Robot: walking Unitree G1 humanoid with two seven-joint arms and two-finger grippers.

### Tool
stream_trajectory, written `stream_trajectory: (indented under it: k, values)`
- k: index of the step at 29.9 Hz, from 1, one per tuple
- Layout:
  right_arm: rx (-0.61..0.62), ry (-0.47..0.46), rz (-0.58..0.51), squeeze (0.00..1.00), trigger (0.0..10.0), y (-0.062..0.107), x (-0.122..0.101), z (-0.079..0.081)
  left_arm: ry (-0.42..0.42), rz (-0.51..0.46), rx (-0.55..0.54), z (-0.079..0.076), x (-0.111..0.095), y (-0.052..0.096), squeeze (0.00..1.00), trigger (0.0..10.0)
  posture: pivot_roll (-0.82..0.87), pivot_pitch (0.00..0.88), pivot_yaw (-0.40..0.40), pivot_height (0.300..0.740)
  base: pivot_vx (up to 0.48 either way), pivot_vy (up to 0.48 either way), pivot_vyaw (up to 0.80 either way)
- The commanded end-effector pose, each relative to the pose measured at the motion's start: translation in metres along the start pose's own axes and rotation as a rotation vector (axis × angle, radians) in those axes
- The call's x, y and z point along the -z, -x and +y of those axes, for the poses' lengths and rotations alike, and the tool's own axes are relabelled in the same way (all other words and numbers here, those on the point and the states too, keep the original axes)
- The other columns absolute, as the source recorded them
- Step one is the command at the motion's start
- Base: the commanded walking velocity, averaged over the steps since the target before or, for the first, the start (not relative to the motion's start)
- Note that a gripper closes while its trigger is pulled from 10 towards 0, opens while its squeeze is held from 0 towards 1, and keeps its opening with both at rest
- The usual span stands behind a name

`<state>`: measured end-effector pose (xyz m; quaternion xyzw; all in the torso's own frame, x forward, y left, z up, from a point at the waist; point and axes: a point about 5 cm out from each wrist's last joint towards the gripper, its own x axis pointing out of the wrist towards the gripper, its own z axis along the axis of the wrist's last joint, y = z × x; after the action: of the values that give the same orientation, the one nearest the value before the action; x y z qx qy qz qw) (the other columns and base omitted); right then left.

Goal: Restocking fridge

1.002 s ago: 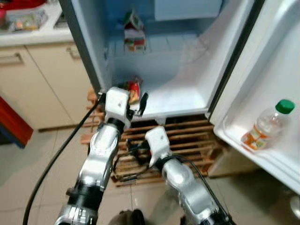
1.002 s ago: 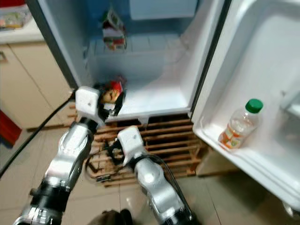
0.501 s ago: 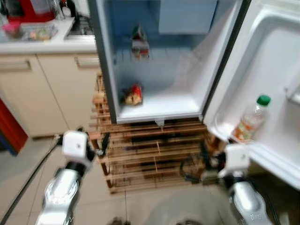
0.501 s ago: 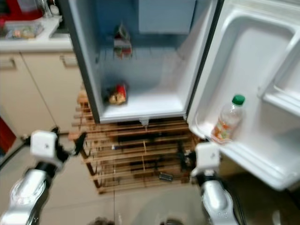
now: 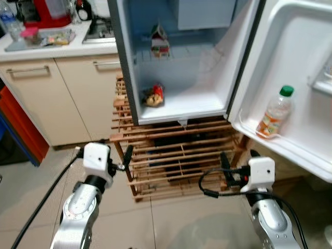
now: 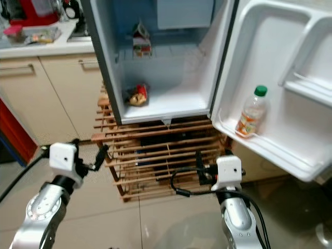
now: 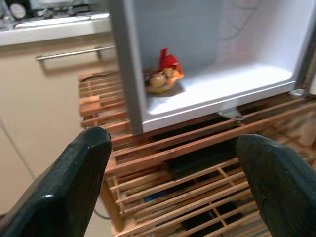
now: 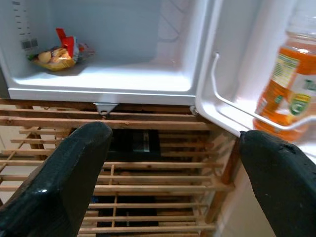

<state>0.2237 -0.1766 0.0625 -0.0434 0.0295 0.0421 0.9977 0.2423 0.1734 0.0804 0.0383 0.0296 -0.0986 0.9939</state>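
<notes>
The fridge (image 5: 129, 67) stands open. A red and yellow snack bag (image 5: 153, 96) lies on its bottom shelf at the left, and a small carton (image 5: 160, 42) sits on the shelf above. An orange-labelled bottle with a green cap (image 5: 275, 111) stands in the door shelf (image 5: 290, 150). My left gripper (image 5: 122, 158) is open and holds nothing, low in front of the wooden rack; the bag (image 7: 163, 76) lies well beyond its fingers. My right gripper (image 5: 227, 171) is open too, below the door corner, with the bottle (image 8: 289, 94) off to one side.
A slatted wooden rack (image 5: 176, 155) carries the fridge. Cream cabinets (image 5: 62, 93) and a cluttered counter (image 5: 46, 41) stand to the left, with a red object (image 5: 21, 129) lower down. A black cable (image 5: 46, 197) trails from my left arm. Tiled floor (image 5: 171, 223) lies in front.
The view has pulled back from the fridge. My left gripper has come away from the snack bag on the bottom shelf, and both arms now sit low and apart before the rack.
</notes>
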Motion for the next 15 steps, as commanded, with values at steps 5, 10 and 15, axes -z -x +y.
stream_trajectory:
  k: [5,10,15]
  values:
    - [-0.038,-0.009,-0.032,0.00,10.0,-0.006,-0.009,0.003,0.030,-0.048,0.049,-0.008,-0.008,-0.008,0.00,10.0,-0.21,0.000,0.068,0.740,0.000,-0.469,0.00]
    - [-0.087,-0.019,-0.012,0.00,10.0,-0.003,-0.005,0.007,0.040,-0.057,0.059,-0.011,-0.009,-0.008,0.00,10.0,-0.21,0.000,0.067,0.740,0.000,-0.460,0.00]
    - [-0.146,-0.008,0.104,0.00,10.0,0.017,0.022,0.009,0.032,-0.033,0.048,-0.010,-0.004,-0.012,0.00,10.0,-0.21,0.000,0.062,0.740,0.115,0.000,0.00]
